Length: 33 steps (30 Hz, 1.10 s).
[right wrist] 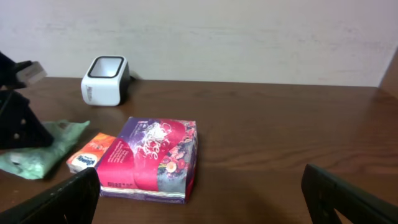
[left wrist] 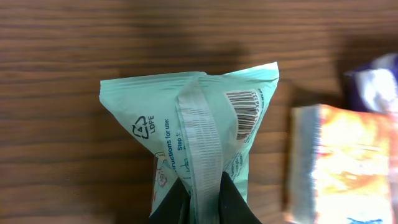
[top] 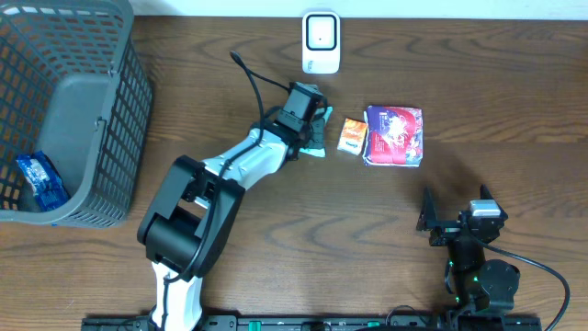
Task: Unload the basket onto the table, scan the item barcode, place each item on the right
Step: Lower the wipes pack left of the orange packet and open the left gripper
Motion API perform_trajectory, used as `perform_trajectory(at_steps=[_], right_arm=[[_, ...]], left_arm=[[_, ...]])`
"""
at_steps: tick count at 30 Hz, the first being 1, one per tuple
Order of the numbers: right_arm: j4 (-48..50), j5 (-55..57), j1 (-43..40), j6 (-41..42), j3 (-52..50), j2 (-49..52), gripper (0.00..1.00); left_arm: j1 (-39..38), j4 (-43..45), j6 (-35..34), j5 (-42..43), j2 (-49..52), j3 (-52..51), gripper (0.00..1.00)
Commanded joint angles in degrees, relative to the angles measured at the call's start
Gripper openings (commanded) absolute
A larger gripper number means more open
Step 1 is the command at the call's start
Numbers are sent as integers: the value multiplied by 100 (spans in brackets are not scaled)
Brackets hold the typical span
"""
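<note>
The left gripper (left wrist: 202,190) is clenched on the raised back seam of the mint-green packet (left wrist: 186,118), and the packet's barcode (left wrist: 245,113) faces the wrist camera. The packet is near the white scanner (top: 321,41) and just beside a small orange box (top: 353,135) on the wooden table (top: 514,101). The right gripper (top: 457,216) has its jaws wide apart and holds nothing, well apart from the packet.
</note>
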Motion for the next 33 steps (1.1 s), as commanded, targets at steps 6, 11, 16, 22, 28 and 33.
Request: perform_trajectory(at_steps=[6,11,16,22,28,33], right_arm=[[-7,-13,-31,81,-15,-24,99],[-7,-13,-31,81,-15,-24,99],[-7,-13,-28,81,-15,-24,99],[-7,-13,-28,79,-15,-24,99],[-7,-13,-28,79,-15,-24,99],[-7,-13,-31,81,-15,-24,99]], left_arm=[[-629,424,-693,-109,173,57,8],[-798,612,-785,-216,173,57,8],[-820,780,-1185,-214,173,57,8],[-820,828,-1482,-457,173,57,8],[-820,503,-1311,-811,166,59,49],[-817,365,-546,-813,-63,59,99]])
